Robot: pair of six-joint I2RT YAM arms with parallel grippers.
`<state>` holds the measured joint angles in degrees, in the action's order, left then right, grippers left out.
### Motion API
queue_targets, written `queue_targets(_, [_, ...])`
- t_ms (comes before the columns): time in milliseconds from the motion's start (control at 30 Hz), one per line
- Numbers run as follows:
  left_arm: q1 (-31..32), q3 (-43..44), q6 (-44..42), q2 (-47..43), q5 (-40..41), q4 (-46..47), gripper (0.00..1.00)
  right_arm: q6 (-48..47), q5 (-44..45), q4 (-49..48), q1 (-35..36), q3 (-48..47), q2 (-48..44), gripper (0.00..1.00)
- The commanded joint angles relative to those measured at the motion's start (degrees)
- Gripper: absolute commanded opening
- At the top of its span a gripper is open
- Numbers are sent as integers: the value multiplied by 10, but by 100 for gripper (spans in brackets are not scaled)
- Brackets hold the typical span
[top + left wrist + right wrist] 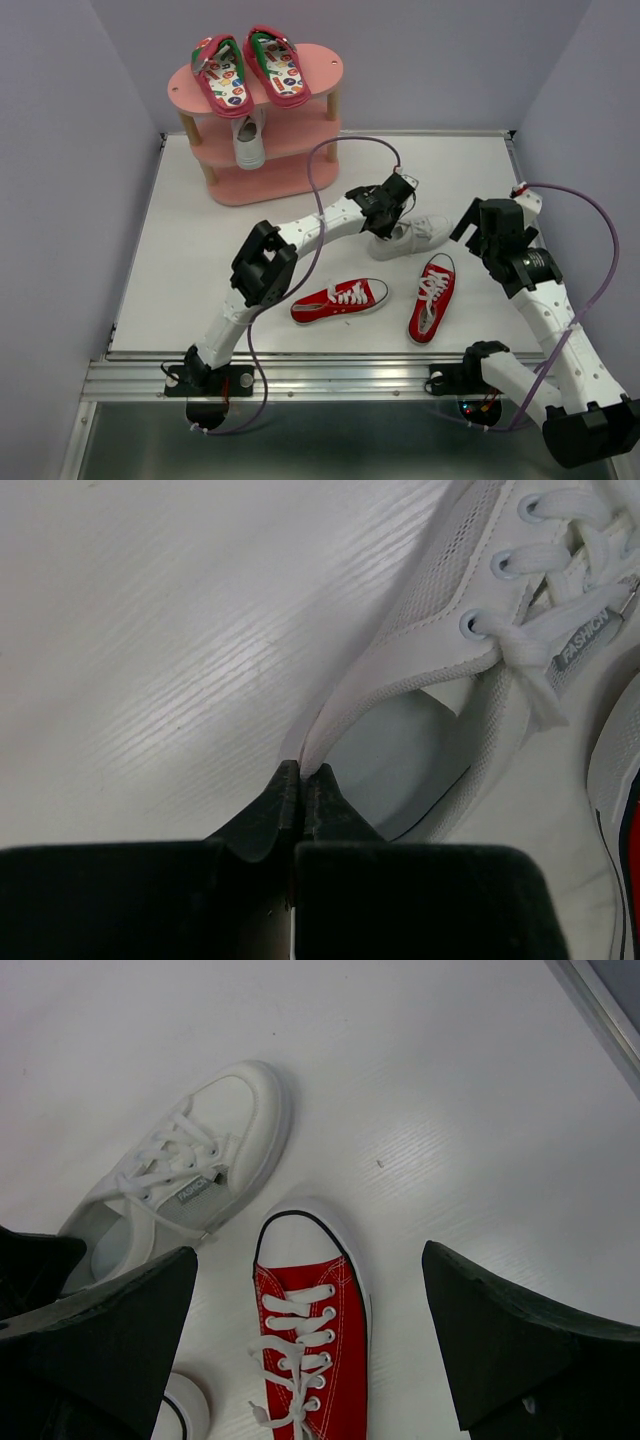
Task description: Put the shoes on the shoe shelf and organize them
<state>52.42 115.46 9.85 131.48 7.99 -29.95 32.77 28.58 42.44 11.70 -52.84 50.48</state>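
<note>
- Shoes were half sorted when I looked: the red flip-flops sat side by side on the top board of the shoe shelf, and one white sneaker stood on the middle tier, toe pointing out toward the arms.
- Three were on the worktop: the loose white sneaker near the middle, and the two red sneakers nearer the arm bases, one lying crosswise and one lengthwise, apart from each other.
- The left claw was pinched tight on the thin heel rim of the loose white sneaker, its fingers pressed together with only the collar between them.
- The right claw hung over the toe of a red sneaker with its fingers spread wide, gripping nothing.
- I judged the white sneaker to be light, with a soft upper and a stiffer sole. Held by the heel, it would likely hang toe-down and swing a little.
- The heel collar seemed a fair place to grip, being the one thin edge a narrow claw can close on. It was floppy, though, and could slide out if the lift were jerky.
- Its place looked to be beside its mate on the middle tier.
</note>
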Motion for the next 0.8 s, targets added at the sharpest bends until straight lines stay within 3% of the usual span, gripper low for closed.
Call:
queue_targets(0, [-24,-25,54,-136,21,18,0,-1,-12,-17,-1,-2,4,100])
queue_targets(300, [-78,-199,237,-280,105,43,0,9,-56,-46,-1,13,23,100])
queue_targets(467, [-83,-325,320,-322,92,92,0,8,-68,-58,-1,14,34,100])
queue_targets(633, [-65,-379,355,-323,65,118,0,8,-72,-66,-1,17,38,100])
queue_targets(700, [-52,-393,366,-319,70,118,5,8,-76,-68,-1,19,40,100])
queue_targets(767, [-49,-400,366,-315,67,119,19,9,-77,-72,-1,23,42,100])
